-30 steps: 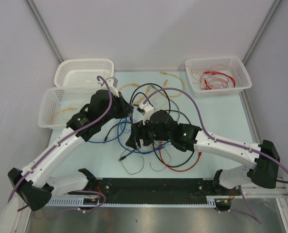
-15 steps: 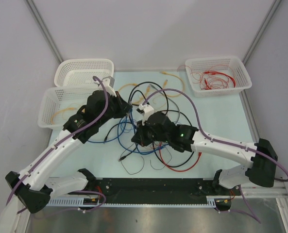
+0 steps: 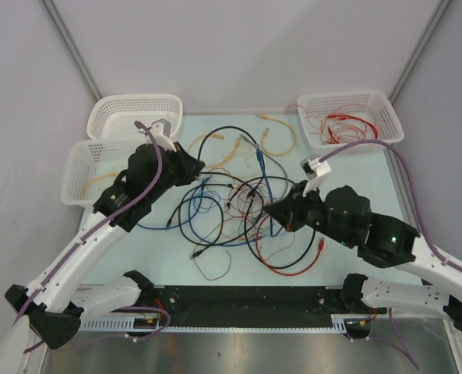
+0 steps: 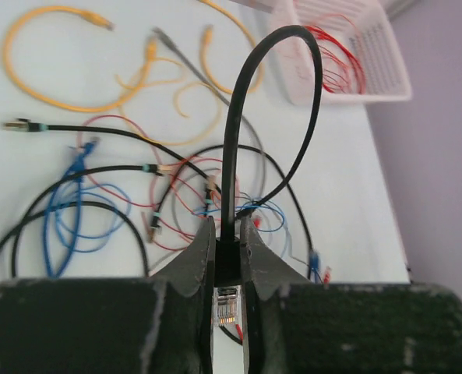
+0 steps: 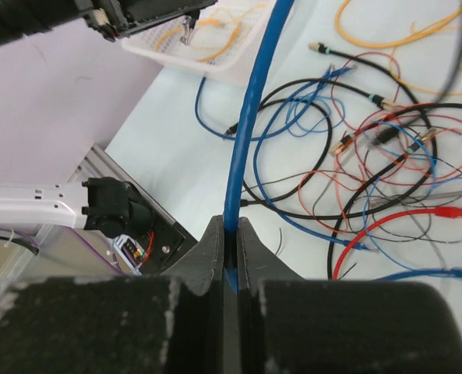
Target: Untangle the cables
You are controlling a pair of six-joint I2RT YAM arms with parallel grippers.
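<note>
The cables (image 3: 238, 214) lie in a loose tangle of black, blue, red and yellow wires mid-table. My left gripper (image 3: 196, 165) is at the tangle's upper left, shut on the plug end of a black cable (image 4: 234, 132) that arches up from the jaws (image 4: 228, 224) and back down into the pile. At the tangle's right side, my right gripper (image 3: 272, 209) is shut on a thick blue cable (image 5: 250, 117). That cable's loose end sticks up from the gripper (image 5: 231, 227) towards the table's far side (image 3: 262, 179).
A white basket (image 3: 390, 117) holding thin red wires stands at the back right. Two white baskets (image 3: 106, 105) (image 3: 73, 175) stand at the back left, the nearer one holding a yellow cable. Loose yellow cables (image 3: 281, 134) lie at the back centre.
My right gripper has shut on the blue cable and pulled back to the right, lifting it with its end free. The left gripper lifted slightly up-left with the black cable, and the tangle spread out.
</note>
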